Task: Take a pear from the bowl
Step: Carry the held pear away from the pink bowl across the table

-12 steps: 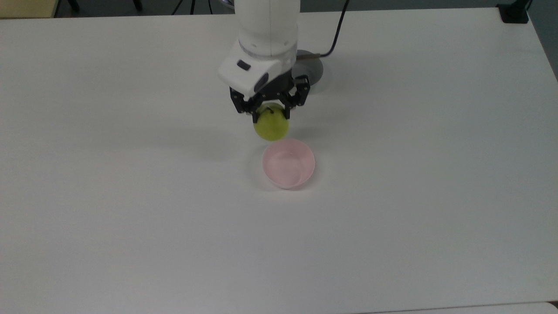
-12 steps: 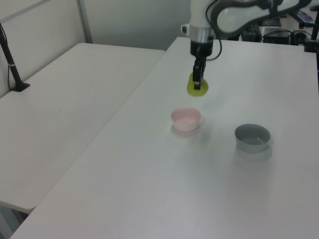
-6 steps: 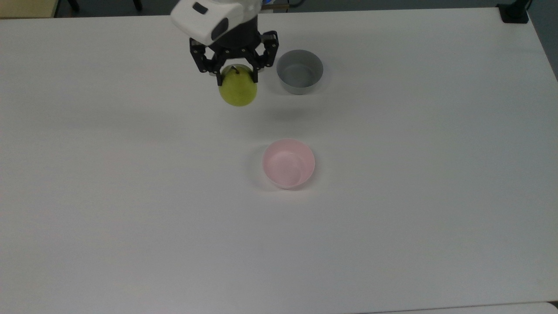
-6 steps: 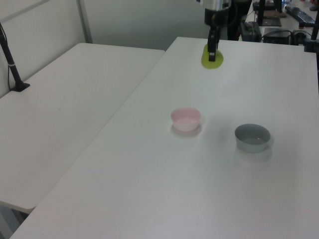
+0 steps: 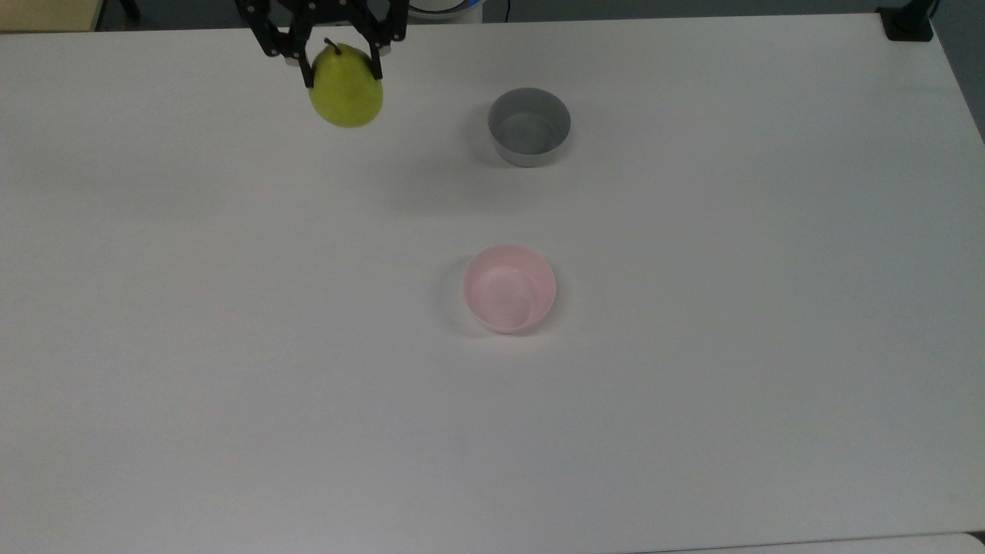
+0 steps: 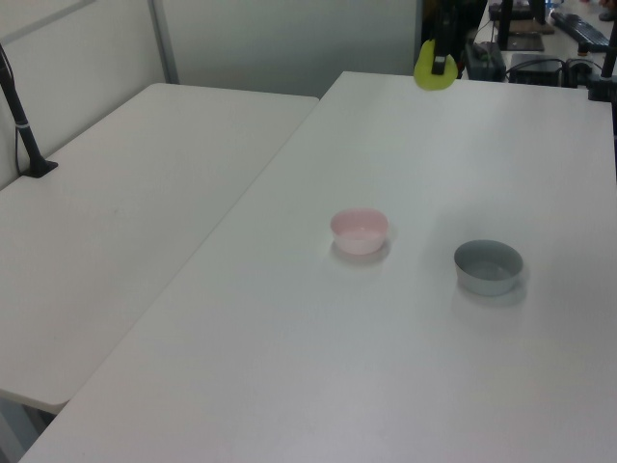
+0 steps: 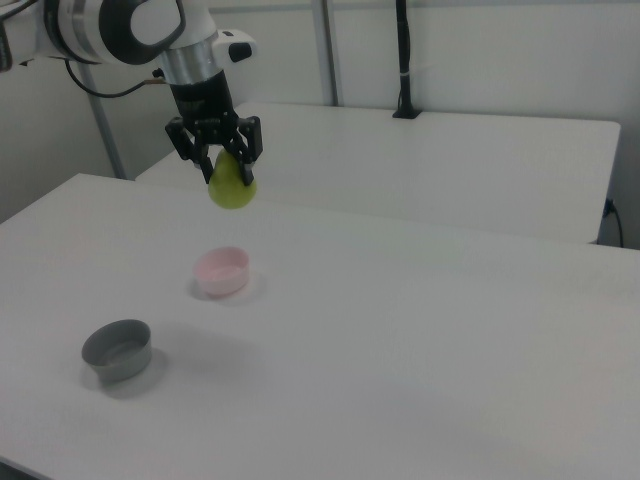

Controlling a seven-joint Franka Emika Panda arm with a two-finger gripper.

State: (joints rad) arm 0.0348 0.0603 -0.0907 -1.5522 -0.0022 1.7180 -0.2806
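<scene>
Gripper (image 5: 339,68) was closed on the pear (image 5: 345,94), black fingers clamping its upper part on either side, stem up between them. Pear hung in the air, clear of the white table (image 5: 692,385), near the top edge of the top view, left of centre. In the right view the gripper (image 7: 229,166) held the pear (image 7: 232,186) higher and nearer than the pink bowl (image 7: 222,271). Pink bowl (image 5: 509,288) sat upright near the table's middle with nothing in it, well apart from the pear. Grey bowl (image 5: 529,126) stood upright farther back, to the top view's right of the pear. In the left view the pear (image 6: 434,72) showed at the far end of the table, with the pink bowl (image 6: 360,231) and grey bowl (image 6: 489,266) nearer.
</scene>
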